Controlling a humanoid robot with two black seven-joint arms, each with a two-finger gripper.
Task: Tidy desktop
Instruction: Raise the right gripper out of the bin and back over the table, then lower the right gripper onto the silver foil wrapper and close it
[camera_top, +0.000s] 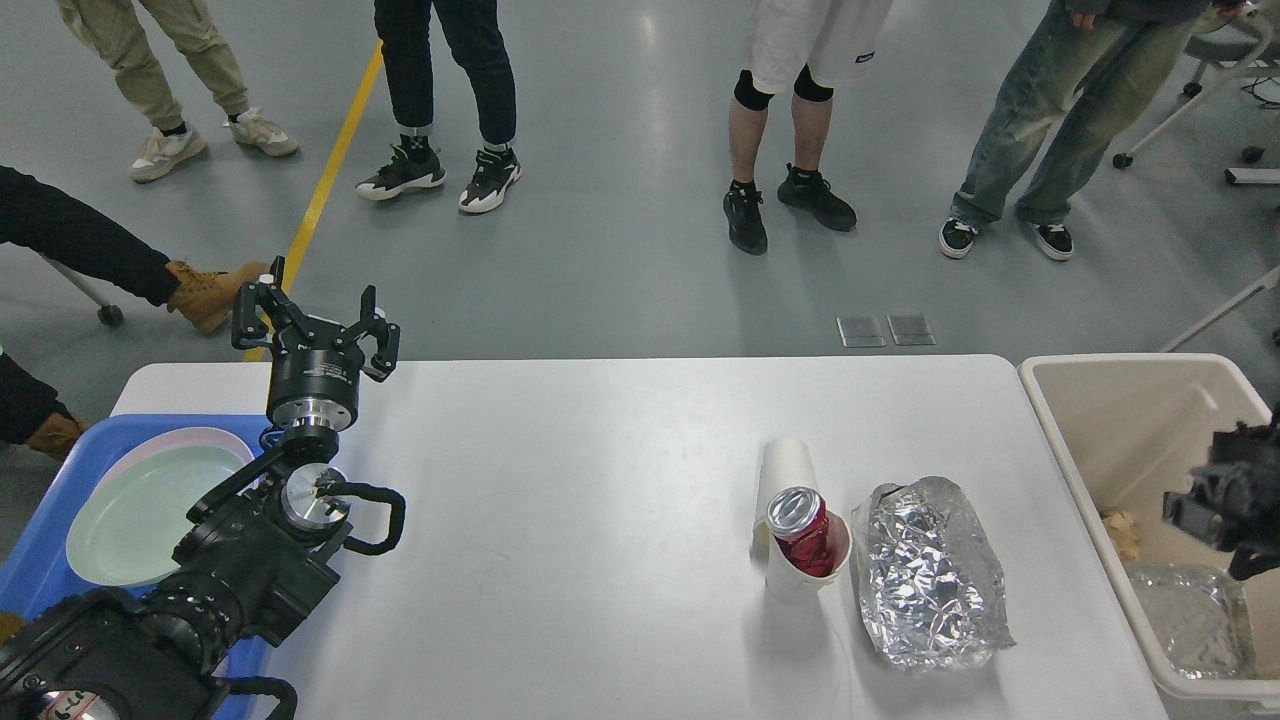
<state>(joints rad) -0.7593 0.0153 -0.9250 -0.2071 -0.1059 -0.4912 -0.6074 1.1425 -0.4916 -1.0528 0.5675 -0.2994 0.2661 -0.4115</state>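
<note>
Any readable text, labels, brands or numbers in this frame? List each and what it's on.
None can be read.
Left gripper: a small white mark on its black body, too small to read.
Red can standing in the paper cup: no brand or lettering shows from this angle.
Crumpled foil, beige bin, blue tray and desktop: no print visible.

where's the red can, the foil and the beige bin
red can (806, 545), head view, on its red side
foil (930, 570), head view, crumpled middle
beige bin (1072, 452), head view, left rim
</note>
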